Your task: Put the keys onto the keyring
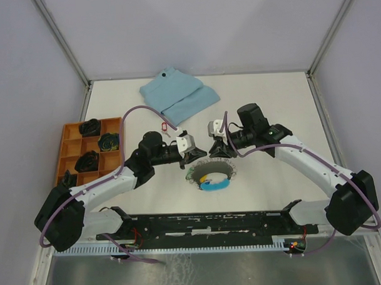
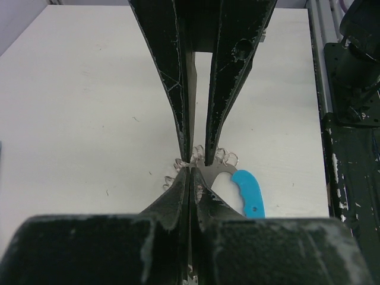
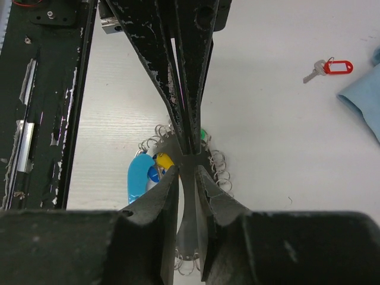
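Since the keyring (image 1: 212, 183), lying on the smooth pale table (image 1: 270, 96) between the arms, is a slack loop of light links likely to sag and slip, its stiffer blue strap (image 2: 249, 193) looks the surer hold. The left gripper (image 2: 190, 173) is pinched closed well above the links; the right gripper (image 3: 187, 169) stands slightly parted in the air, with nothing between its fingers. A red-tagged key (image 3: 337, 67) lies flat near the cloth (image 1: 179, 96), well clear of both, with the tray (image 1: 70, 146) far left.
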